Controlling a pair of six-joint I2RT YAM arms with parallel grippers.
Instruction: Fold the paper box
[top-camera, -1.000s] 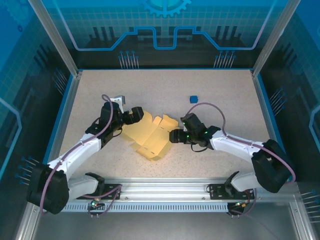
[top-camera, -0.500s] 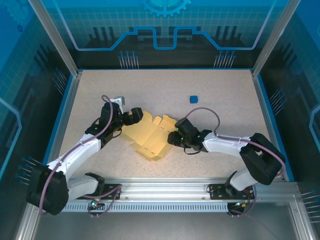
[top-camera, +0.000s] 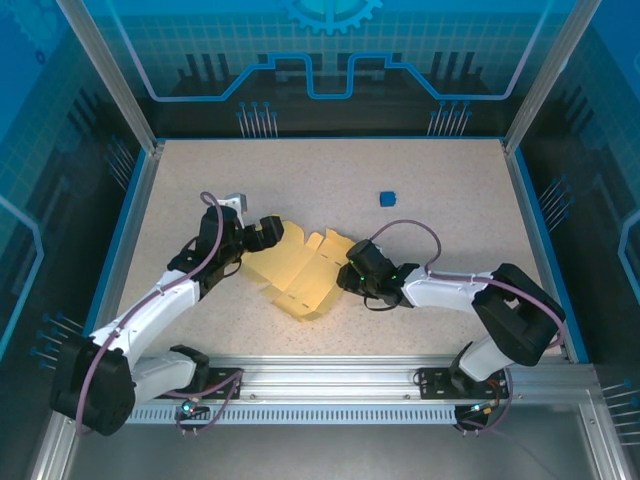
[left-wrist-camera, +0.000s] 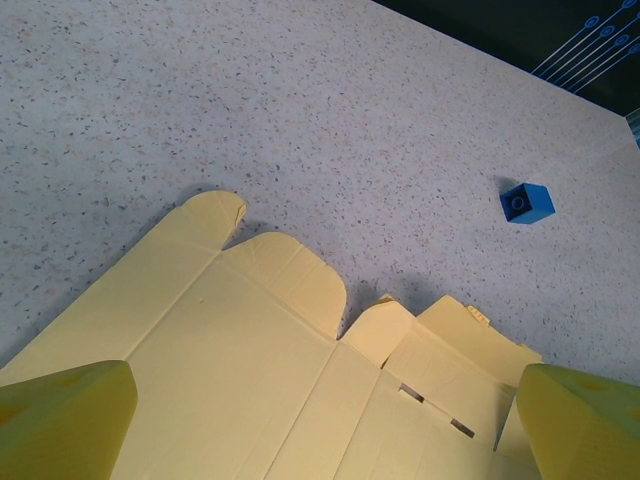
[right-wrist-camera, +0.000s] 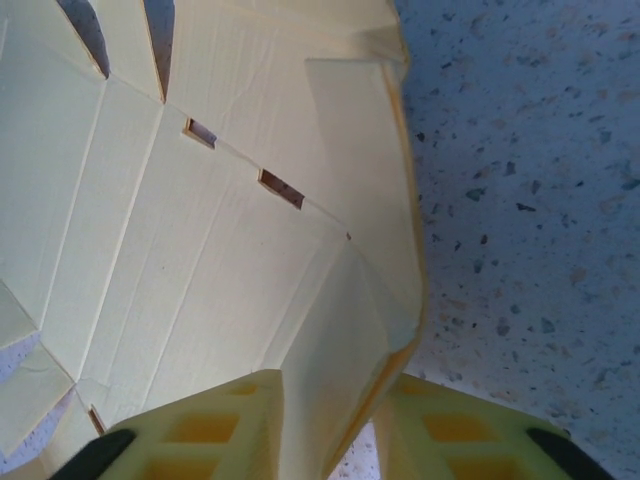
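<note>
The right gripper has its jaws pinched on the right edge of the paper box, and that side panel curls up from between them. The left gripper hangs with jaws wide apart over the opposite end, gripping nothing. Between the two, the paper box lies mostly flat on the table. The first side fold looks to be in hand. Next, the right gripper should swing its panel up about the crease while the left pins the base.

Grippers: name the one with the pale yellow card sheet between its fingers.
The right gripper: an edge of the pale yellow paper box sits between its close-set fingers; the left gripper has its spread wide.
</note>
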